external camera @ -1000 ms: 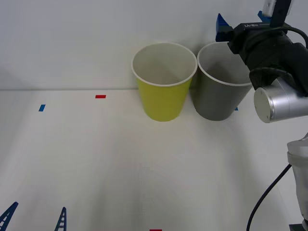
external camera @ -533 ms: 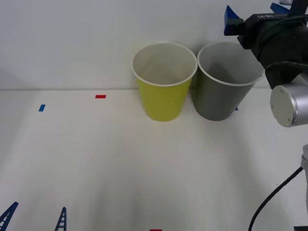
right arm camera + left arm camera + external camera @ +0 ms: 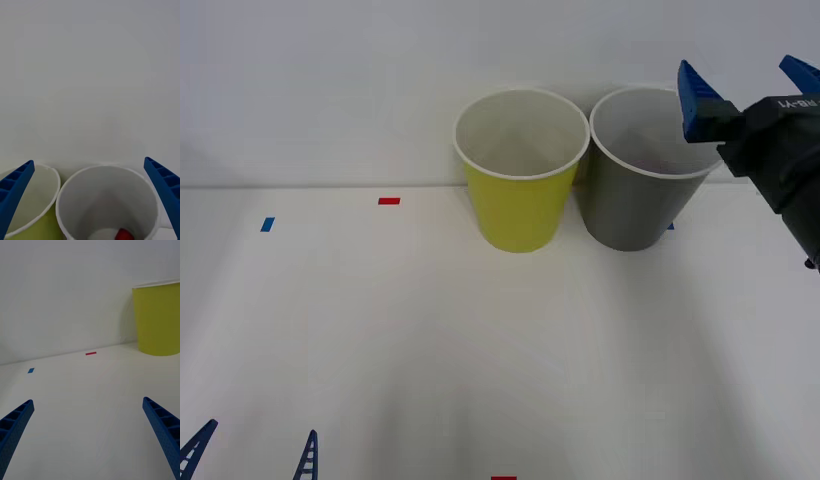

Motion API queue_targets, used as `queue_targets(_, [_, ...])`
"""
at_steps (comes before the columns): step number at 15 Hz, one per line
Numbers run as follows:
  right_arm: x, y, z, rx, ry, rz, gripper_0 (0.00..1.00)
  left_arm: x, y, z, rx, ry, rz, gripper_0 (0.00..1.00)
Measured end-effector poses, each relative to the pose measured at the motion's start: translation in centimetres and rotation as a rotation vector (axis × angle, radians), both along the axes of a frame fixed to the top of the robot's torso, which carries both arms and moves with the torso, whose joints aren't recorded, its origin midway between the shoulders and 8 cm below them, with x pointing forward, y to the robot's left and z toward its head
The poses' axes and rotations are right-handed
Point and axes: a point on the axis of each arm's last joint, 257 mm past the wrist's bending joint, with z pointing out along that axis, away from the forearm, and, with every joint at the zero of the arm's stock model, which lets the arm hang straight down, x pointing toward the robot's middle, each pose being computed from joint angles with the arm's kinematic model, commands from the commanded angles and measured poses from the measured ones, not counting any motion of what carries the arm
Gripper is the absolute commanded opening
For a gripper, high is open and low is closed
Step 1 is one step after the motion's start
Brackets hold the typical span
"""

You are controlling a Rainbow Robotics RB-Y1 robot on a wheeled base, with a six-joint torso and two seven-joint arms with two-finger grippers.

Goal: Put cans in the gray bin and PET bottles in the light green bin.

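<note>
Robot lab test bench, plain white table (image 3: 380,330), coloured tape markers (image 3: 388,201), bare wall (image 3: 330,80)

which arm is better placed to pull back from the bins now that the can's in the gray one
Right. The right tool hangs open by the gray bin, whose bottom holds the red can, so it only needs to withdraw. The left tool is open low over the table, away from the light green bin.

The red can (image 3: 123,234) lay at the bottom of the gray bin (image 3: 635,215) — only its upper part showed. That dark, pale-rimmed bin stood upright at the table's far edge, touching or nearly touching the light green bin (image 3: 518,205) — also upright, its white interior bare
</note>
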Motion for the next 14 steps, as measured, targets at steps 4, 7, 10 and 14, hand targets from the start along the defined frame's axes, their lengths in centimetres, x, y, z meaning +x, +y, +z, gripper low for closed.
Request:
queue_targets(4, [-3.0,-0.7,-1.8,0.024,-0.056,0.022,1.00,0.0,0.0,0.0,0.000,0.000,0.000,1.00])
queue_targets(7, [-5.6,-1.0,-4.2,0.016,-0.076,0.030,1.00,0.0,0.0,0.0,0.000,0.000,0.000,1.00])
queue_targets(10, [-8.4,-1.6,-6.6,0.006,-0.075,0.026,1.00,0.0,0.0,0.0,0.000,0.000,0.000,1.00])
queue_targets(14, [-10.8,-2.6,-8.9,0.028,-0.112,0.016,1.00,0.0,0.0,0.0,0.000,0.000,0.000,1.00])
